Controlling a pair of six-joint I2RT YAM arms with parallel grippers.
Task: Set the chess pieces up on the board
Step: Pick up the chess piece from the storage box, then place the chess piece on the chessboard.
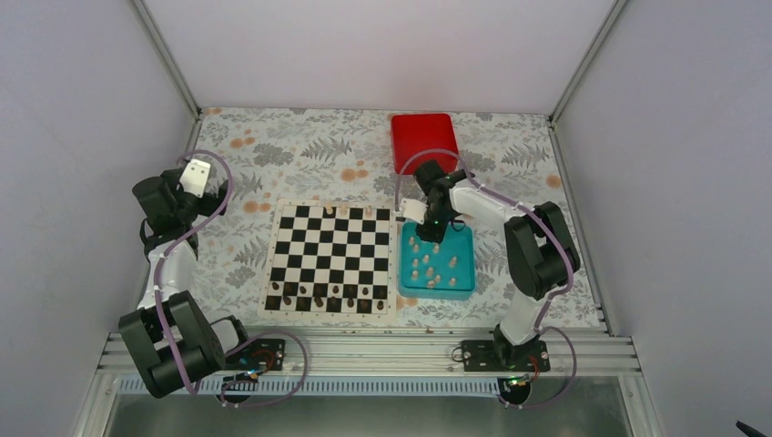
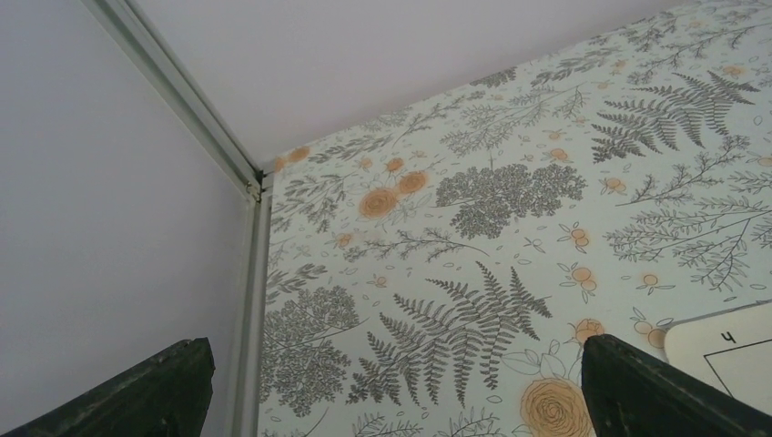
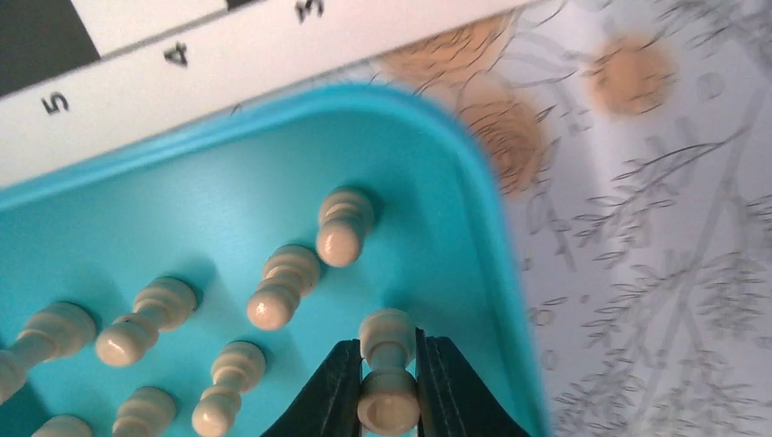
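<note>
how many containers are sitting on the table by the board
2. A teal tray sits just right of the chessboard, holding cream chess pieces, one gripped by the right end effector; a red box lies farther back. None seem hidden.

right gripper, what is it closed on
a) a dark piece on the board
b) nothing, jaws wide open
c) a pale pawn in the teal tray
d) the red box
c: in the right wrist view the right gripper has both fingers pressed against a pale pawn standing in the teal tray, near its corner.
</note>
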